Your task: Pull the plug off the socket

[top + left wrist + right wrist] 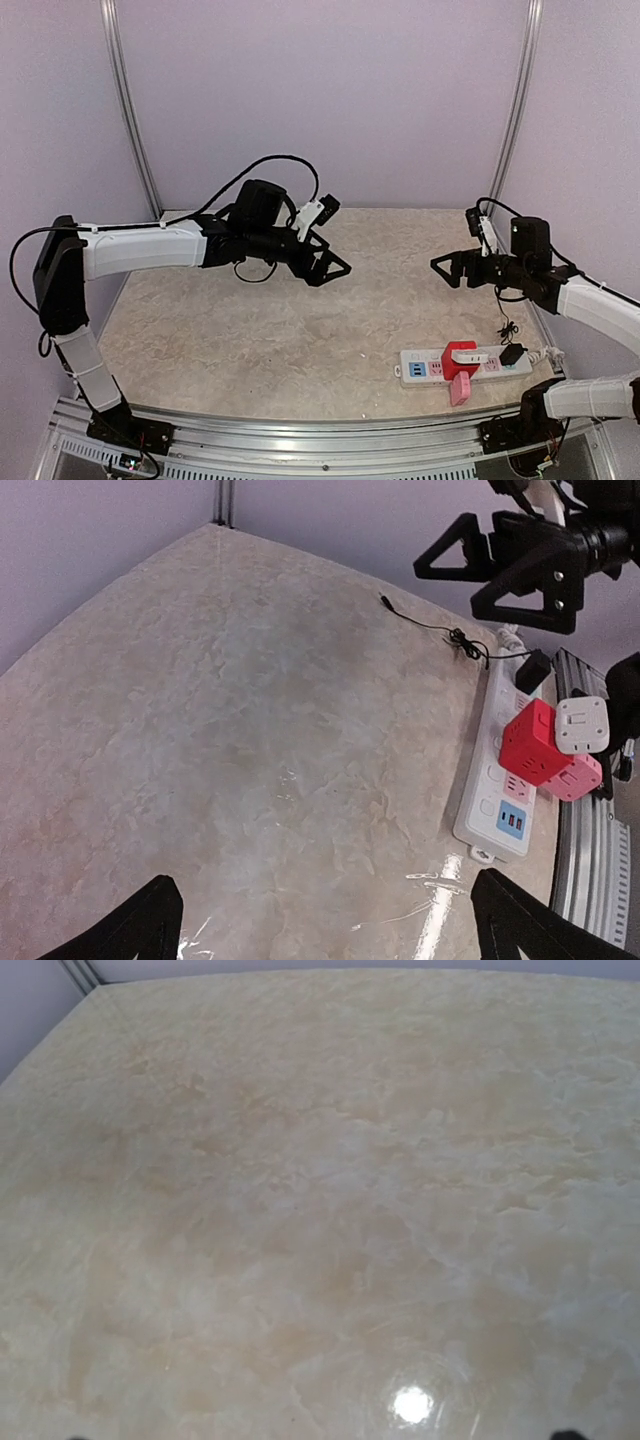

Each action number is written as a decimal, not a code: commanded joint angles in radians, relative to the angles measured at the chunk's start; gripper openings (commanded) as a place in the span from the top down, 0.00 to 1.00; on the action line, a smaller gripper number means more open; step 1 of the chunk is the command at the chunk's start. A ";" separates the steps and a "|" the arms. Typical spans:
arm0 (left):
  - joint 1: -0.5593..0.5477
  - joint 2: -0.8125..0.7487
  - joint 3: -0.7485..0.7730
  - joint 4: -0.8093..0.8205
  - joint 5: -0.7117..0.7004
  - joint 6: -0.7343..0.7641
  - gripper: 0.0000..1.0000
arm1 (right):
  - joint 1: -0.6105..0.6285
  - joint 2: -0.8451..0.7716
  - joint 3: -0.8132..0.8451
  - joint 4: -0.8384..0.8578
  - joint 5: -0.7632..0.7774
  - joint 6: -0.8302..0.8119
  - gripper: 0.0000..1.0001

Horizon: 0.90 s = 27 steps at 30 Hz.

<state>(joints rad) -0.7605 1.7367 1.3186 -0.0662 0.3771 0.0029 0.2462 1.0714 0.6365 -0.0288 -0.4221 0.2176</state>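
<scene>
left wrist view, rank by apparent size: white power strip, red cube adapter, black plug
1. long white power strip
2. red cube adapter
3. small black plug, though it lies farther from the camera

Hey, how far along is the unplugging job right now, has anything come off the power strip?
Done: nothing visible. The socket lies at the table's near right edge with the red cube adapter and the black plug seated in it. In hand: nothing; the left gripper and right gripper hover open above the table, away from it. Left: reach down, grip a plug, pull it free.
</scene>
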 commanded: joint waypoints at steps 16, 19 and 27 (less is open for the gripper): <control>-0.359 0.343 0.224 -0.092 0.057 0.399 0.01 | 0.004 -0.073 0.029 -0.122 0.071 -0.010 0.00; -0.371 0.396 0.263 -0.103 0.049 0.407 0.01 | 0.004 -0.068 0.033 -0.128 0.081 -0.006 0.00; -0.389 0.483 0.319 -0.107 0.014 0.421 0.01 | 0.002 -0.055 0.057 -0.135 0.081 -0.007 0.00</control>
<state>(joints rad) -1.1351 2.1727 1.5906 -0.1528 0.4252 0.3965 0.2462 1.0153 0.6544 -0.1387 -0.3576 0.2142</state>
